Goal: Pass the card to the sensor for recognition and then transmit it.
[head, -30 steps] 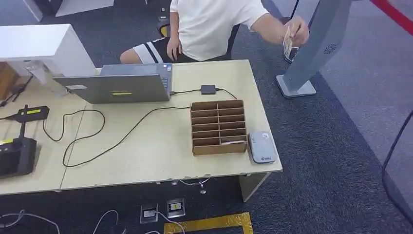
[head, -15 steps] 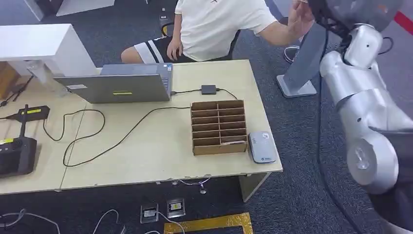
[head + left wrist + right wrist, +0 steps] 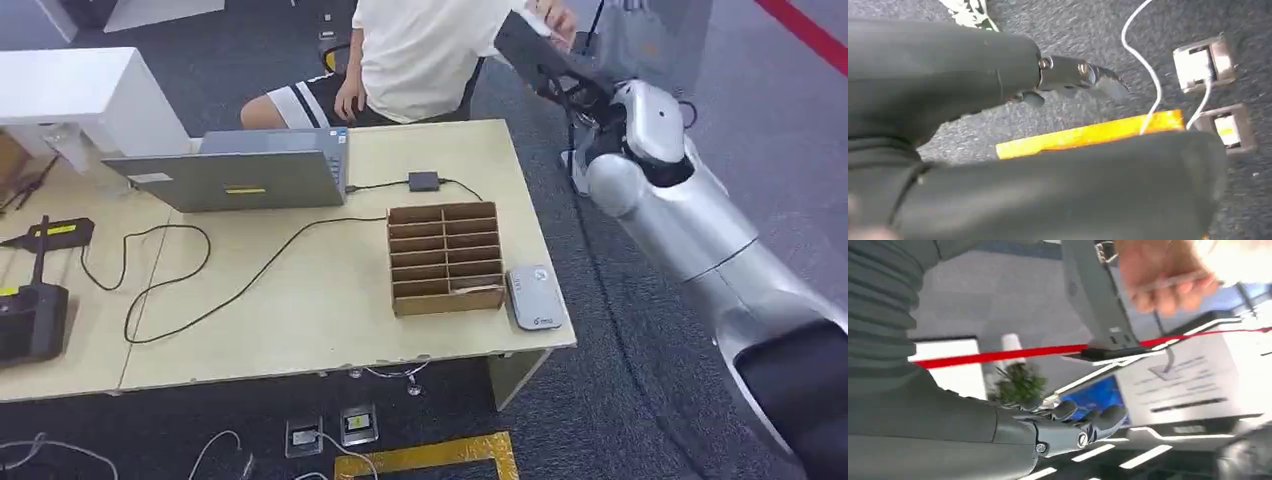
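A person's hand [image 3: 1168,275], blurred in the right wrist view, holds a thin card [image 3: 1173,282] too smeared to read. The person [image 3: 430,55] is cut off at the head view's top edge, as is the right hand [image 3: 530,45].

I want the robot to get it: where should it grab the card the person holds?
Probably pinch the card by its free edge, away from the person's hand, with the right hand closing on its flat faces: it is thin, edge-on, though blurry.
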`<state>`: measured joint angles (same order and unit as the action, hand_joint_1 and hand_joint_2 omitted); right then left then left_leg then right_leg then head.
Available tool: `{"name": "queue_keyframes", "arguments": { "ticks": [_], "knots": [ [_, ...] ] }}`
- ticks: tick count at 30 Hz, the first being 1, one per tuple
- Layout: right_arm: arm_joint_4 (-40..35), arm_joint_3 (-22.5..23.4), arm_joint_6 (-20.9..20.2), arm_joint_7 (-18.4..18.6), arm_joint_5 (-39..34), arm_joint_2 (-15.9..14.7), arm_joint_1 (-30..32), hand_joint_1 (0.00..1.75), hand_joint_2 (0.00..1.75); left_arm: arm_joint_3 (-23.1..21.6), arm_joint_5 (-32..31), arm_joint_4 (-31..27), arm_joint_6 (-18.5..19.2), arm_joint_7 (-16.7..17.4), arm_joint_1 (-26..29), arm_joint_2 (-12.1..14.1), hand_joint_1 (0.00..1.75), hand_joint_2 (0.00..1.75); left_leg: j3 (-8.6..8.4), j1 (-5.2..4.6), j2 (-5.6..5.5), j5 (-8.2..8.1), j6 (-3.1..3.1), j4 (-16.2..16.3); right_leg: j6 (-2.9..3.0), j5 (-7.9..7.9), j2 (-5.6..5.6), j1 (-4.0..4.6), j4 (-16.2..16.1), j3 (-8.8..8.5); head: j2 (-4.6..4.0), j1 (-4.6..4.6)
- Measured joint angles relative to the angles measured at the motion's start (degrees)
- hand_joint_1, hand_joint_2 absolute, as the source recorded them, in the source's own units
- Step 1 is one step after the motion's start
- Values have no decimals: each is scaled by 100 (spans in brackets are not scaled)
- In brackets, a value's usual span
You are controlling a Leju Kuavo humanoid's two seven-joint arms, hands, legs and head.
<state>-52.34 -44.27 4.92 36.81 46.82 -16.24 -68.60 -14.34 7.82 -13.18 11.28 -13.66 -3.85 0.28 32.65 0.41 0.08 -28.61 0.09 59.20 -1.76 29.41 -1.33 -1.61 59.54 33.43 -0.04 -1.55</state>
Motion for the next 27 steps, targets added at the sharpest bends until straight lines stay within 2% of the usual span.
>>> {"name": "queue_keyframes", "arguments": {
  "ticks": [6,11,26,27],
  "knots": [
    [-802,-1038,286,-11,-124,-243,55,0,175,-109,42,7,0,7,70,2,0,0,7,1,-33,15,2,1,0,-1,36,1,0,-2,0,0],
    [-1103,-1580,387,-17,-205,-361,74,0,175,-162,98,7,0,7,75,4,0,0,11,5,-38,18,-2,0,0,-1,37,4,1,-3,0,-2],
    [-1199,-2410,632,-20,-288,-430,73,3,175,-439,160,7,0,7,74,4,0,0,11,6,-38,19,-2,0,1,-1,37,5,1,-3,0,-2],
    [-1199,-2445,653,-20,-288,-441,72,155,175,-450,162,7,0,9,74,4,0,0,11,6,-38,19,-2,0,1,-1,37,5,1,-3,0,0]
  ]
}}
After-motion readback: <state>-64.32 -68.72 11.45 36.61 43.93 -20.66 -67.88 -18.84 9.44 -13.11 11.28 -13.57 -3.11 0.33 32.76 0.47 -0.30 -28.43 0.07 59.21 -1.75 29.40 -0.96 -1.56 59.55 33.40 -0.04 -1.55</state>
